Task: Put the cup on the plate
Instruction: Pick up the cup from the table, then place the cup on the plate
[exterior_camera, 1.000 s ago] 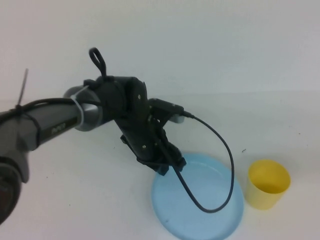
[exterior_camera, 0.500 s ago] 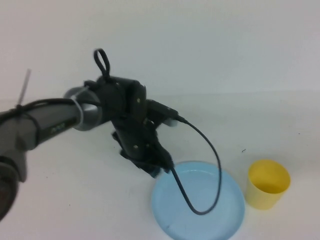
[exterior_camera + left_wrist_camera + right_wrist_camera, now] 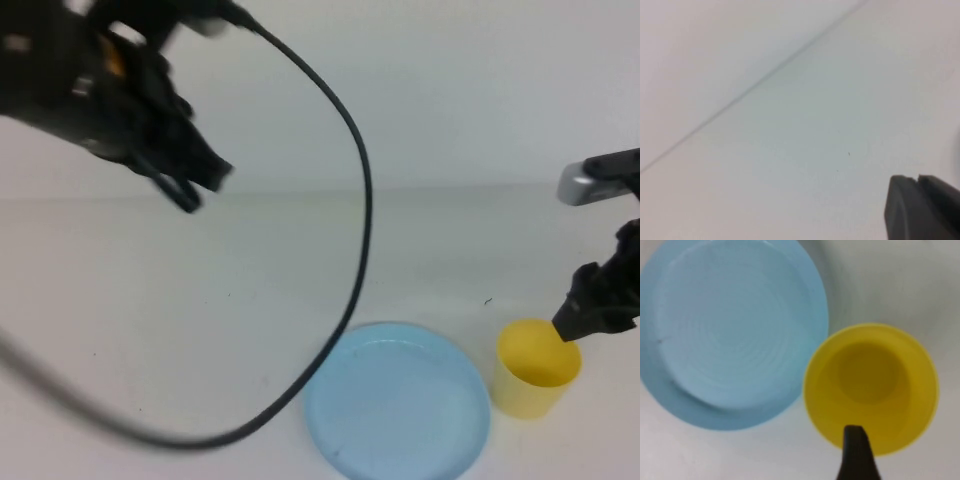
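Observation:
The yellow cup (image 3: pixel 537 368) stands upright on the white table just right of the light-blue plate (image 3: pixel 397 400), close to its rim. My right gripper (image 3: pixel 575 322) hangs over the cup's far right rim. It is open and empty. In the right wrist view one dark finger (image 3: pixel 856 452) lies over the cup's rim (image 3: pixel 871 387), with the plate (image 3: pixel 732 330) beside it. My left gripper (image 3: pixel 190 185) is raised at the far left, shut and empty; its closed fingertips (image 3: pixel 905 200) show over bare table.
A black cable (image 3: pixel 355 230) from the left arm loops down across the table and passes near the plate's left edge. The table's back edge meets a white wall.
My left arm has lifted away from the plate's edge up to the far left, swinging its cable. My right arm has come into view over the cup. Cup and plate have not moved.

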Robot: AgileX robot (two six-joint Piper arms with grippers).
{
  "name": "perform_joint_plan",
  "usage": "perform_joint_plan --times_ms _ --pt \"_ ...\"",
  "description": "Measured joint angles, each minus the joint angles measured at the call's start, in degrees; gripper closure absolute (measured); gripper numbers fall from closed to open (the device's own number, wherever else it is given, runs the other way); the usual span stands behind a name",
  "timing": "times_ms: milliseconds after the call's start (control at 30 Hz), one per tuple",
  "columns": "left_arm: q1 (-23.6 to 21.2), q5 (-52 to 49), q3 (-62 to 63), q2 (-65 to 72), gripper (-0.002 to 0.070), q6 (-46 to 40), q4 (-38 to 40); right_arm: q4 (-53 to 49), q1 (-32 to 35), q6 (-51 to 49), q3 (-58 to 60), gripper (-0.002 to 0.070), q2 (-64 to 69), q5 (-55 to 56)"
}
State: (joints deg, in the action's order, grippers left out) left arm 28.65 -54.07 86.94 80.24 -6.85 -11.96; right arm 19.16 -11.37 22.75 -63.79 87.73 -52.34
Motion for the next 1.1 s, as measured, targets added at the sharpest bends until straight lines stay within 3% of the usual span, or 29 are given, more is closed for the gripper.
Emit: perform_joint_plan --times_ms 200,300,400,533,600,767,900,1100 --pt "0.0 0.14 -2.29 -9.43 0.0673 0.0 -0.25 -2.42 -0.13 -2.09 -4.73 0.0248 8.99 -2.95" --pt "0.0 1.03 -4.14 -13.66 0.0673 -0.54 -0.25 -2.68 -0.25 -2.35 -5.42 0.0289 12.6 -2.83" --pt "0.12 5.35 -7.62 -18.43 0.0673 -0.54 -0.25 -3.18 -0.37 -2.58 -5.42 0.0379 15.63 -2.37" --pt "0.12 8.09 -13.67 -24.89 0.0673 -0.41 -0.25 -4.12 -0.37 -2.71 -5.57 0.0584 18.4 -2.09" --pt "0.12 8.09 -16.79 -27.84 0.0673 -0.29 -0.25 -4.75 -0.37 -2.71 -6.13 0.0633 18.95 -2.09" --pt "0.12 8.81 -26.77 -38.87 0.0673 3.74 -6.42 -5.51 -0.41 -3.08 -10.43 0.0645 17.99 -6.21" --pt "0.12 7.96 -34.84 -49.21 0.0673 12.04 -16.89 -7.67 -2.94 -4.65 -16.35 0.0646 14.95 -11.05" --pt "0.12 8.08 -45.44 -62.14 0.0673 18.34 -23.47 -13.74 -15.91 -7.91 -22.54 0.0647 14.73 -11.72"
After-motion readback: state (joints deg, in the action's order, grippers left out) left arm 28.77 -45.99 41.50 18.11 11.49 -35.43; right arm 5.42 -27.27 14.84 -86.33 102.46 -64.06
